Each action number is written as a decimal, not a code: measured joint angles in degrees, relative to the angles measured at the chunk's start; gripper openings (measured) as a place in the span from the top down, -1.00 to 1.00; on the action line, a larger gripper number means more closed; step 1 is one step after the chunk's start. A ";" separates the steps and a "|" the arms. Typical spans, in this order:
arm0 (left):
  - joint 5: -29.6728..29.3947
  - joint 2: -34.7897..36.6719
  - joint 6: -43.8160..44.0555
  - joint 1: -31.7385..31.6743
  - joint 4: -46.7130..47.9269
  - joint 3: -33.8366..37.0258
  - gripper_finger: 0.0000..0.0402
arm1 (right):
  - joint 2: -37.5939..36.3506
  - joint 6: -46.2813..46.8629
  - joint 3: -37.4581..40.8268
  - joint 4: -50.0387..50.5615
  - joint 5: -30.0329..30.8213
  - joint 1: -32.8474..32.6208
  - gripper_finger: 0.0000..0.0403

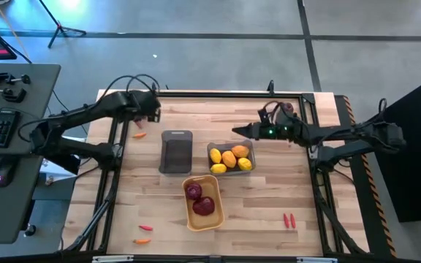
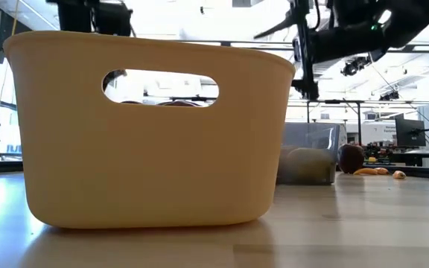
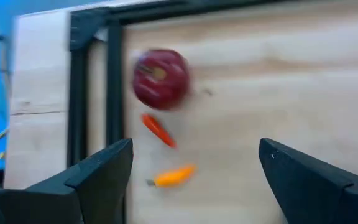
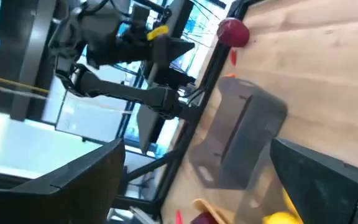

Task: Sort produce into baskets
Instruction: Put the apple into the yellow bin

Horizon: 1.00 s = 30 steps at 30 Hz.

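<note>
your left gripper hangs with jaws spread, the dark red round toy fruit just beyond them on the wood, while your right gripper waits spread beside the dark grey plastic bin.

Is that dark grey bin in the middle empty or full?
Empty: from above, the dark grey bin shows only its bare floor, no produce inside.

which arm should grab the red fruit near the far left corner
Left. The left hand hangs open right over the red fruit, with two small chili peppers beside it. The right hand is across the table, beyond the empty grey basket.
</note>
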<state>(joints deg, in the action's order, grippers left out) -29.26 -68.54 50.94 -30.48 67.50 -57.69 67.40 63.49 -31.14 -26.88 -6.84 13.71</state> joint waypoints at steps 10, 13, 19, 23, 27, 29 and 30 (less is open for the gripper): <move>-2.02 -6.63 8.87 -11.06 -11.73 6.48 -0.67 | 0.83 -7.01 0.02 2.68 -16.53 10.85 -0.94; -5.18 -9.77 11.03 -12.31 -14.33 6.49 -0.67 | 0.80 -8.30 0.02 4.12 -18.76 12.22 -0.94; -5.57 -15.11 13.05 -14.49 -18.45 6.49 -0.67 | 0.83 -9.85 0.02 5.44 -20.16 12.98 -0.94; -6.35 -17.10 14.83 -15.46 -19.90 6.49 -0.67 | 0.83 -10.03 0.02 5.40 -20.18 12.94 -0.94; -7.32 -17.56 14.27 -16.84 -23.07 6.49 -0.67 | 0.83 -11.85 0.02 5.40 -20.16 12.94 -0.94; -7.57 -17.54 13.69 -17.71 -24.50 6.51 -0.67 | 0.83 -12.45 0.02 5.40 -20.16 12.94 -0.94; -7.28 -17.54 13.22 -18.09 -25.46 6.67 -0.67 | 0.83 -12.70 0.02 5.38 -20.16 12.94 -0.94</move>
<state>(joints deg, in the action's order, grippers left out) -36.54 -86.08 64.17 -48.56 42.04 -51.02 68.23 50.79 -31.11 -21.49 -27.00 26.65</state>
